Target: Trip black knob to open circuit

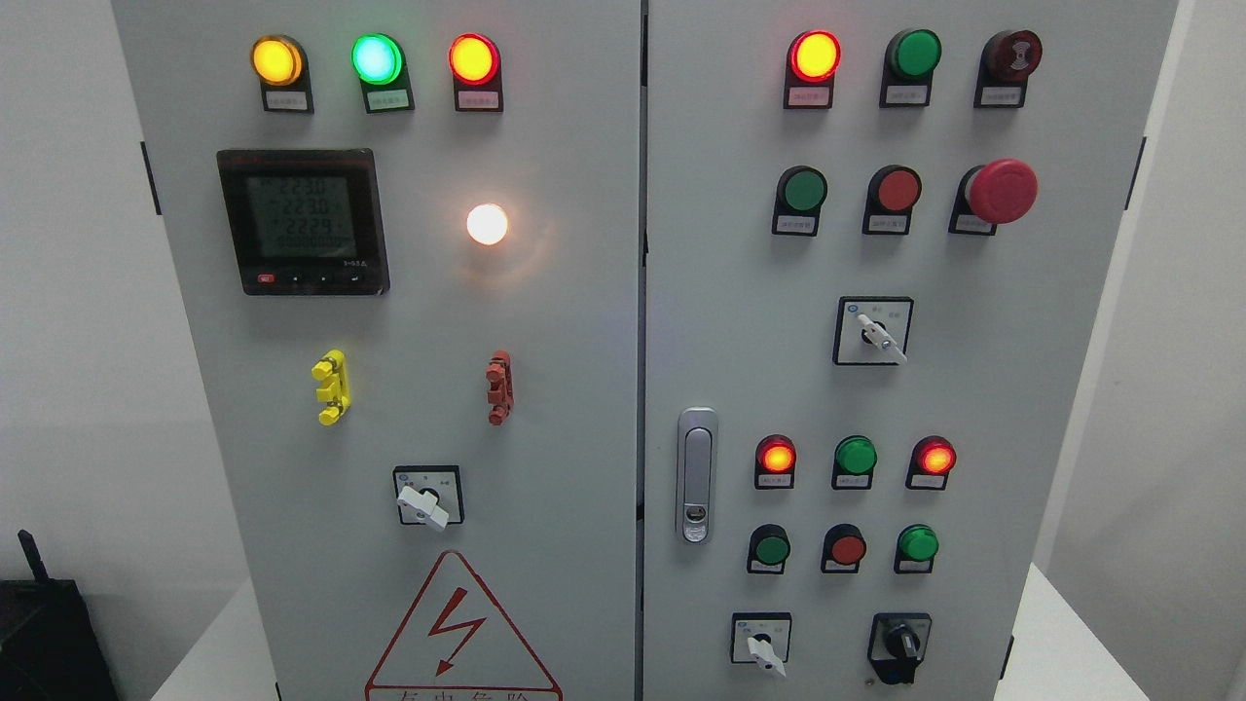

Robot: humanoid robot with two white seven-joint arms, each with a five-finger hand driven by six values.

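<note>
No hands in view, so their state cannot be told. Black knob (902, 643) sits low on the right door (973, 389), handle upright; right arm likely nearer.

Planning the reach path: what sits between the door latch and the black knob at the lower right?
In the head view, between the latch and the black knob sits a white knob, with three small buttons just above it. No robot hand shows.

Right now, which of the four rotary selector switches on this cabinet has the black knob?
The black knob sits at the right door's bottom right corner. The other three selectors, including its left neighbour, have white handles.
</note>
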